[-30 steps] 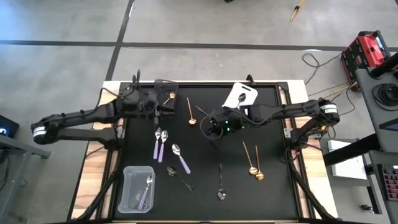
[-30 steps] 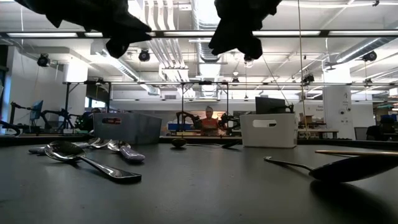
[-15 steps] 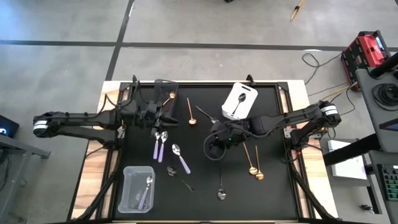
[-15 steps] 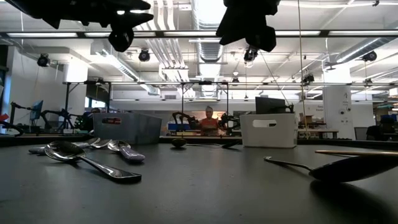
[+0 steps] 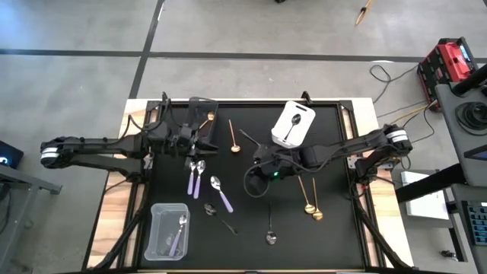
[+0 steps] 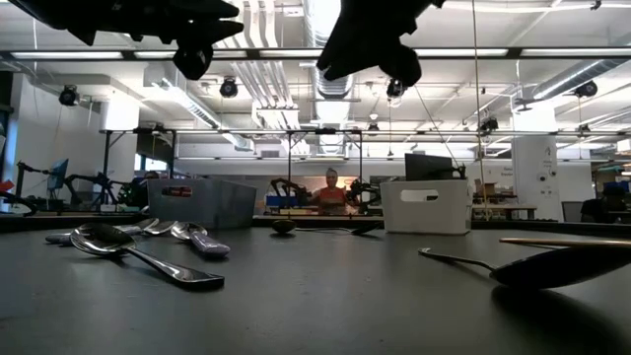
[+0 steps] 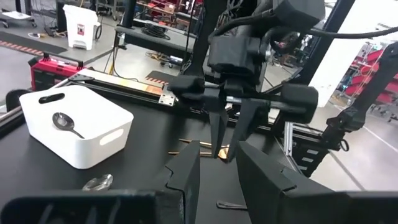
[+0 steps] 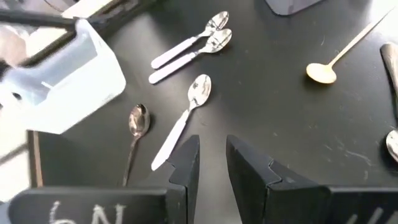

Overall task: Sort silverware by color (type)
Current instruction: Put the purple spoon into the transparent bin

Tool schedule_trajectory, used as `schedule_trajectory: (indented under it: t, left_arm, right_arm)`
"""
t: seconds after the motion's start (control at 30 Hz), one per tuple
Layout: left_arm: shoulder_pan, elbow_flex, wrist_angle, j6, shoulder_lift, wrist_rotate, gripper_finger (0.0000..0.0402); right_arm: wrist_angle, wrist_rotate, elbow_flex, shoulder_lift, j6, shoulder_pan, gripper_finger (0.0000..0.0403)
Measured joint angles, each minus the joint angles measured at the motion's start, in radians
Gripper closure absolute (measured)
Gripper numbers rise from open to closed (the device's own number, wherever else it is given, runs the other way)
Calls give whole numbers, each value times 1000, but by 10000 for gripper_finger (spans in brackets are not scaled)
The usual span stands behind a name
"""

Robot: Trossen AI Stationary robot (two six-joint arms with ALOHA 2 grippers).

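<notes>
Above table centre: right pincer (image 5: 259, 169), slightly spread and empty, now shifted from white bin (image 5: 292, 125) toward lilac-handled spoon (image 5: 221, 193). Left pincer (image 5: 199, 141), slightly spread, empty. Remaining silverware loose on table (image 5: 335, 228); sorting roughly early-stage.

On your surface (image 5: 335, 228), seen from above, one bin (image 5: 169, 230) sits at 7 o'clock with a spoon in it. Another bin (image 5: 293, 125) sits at 1 o'clock with one spoon inside, and a third bin (image 5: 201, 111) at 11 o'clock. A pair of spoons (image 5: 195, 176) lies at 9 o'clock, a single spoon (image 5: 221, 193) just beside it toward 6. Two more spoons (image 5: 310, 199) lie at 4 o'clock, and another spoon (image 5: 270, 225) at 6.
</notes>
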Motion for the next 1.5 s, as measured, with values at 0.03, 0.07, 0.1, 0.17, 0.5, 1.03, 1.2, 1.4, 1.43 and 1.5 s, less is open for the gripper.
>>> schedule_trajectory:
  t: [0.03,0.07,0.1,0.17,0.5,1.03,1.2,1.4,1.43,1.5]
  left_arm:
    - [0,0,1,8,-1,0,315]
    - [0,0,1,14,-3,0,315]
    - [0,0,-1,20,-5,0,315]
    - [0,4,-7,37,-11,0,315]
    - [0,13,-122,118,-58,3,315]
    - [0,13,-475,110,-119,4,315]
    - [0,13,-472,112,-111,4,315]
    - [0,13,-467,112,-107,4,315]
    - [0,13,-467,112,-107,4,315]
    - [0,13,-466,112,-107,3,315]
  right_arm:
    - [-4,1,10,14,-6,-1,333]
    - [-2,2,20,26,-11,-2,333]
    - [-2,4,31,39,-13,-2,333]
    - [-2,6,53,61,-26,-5,333]
    - [-2,6,147,193,-51,-4,333]
    - [40,7,216,377,-136,-4,333]
    - [168,9,217,450,-209,4,333]
    - [262,99,217,514,-244,23,333]
    - [275,113,216,521,-257,28,333]
    - [311,123,216,534,-283,35,333]
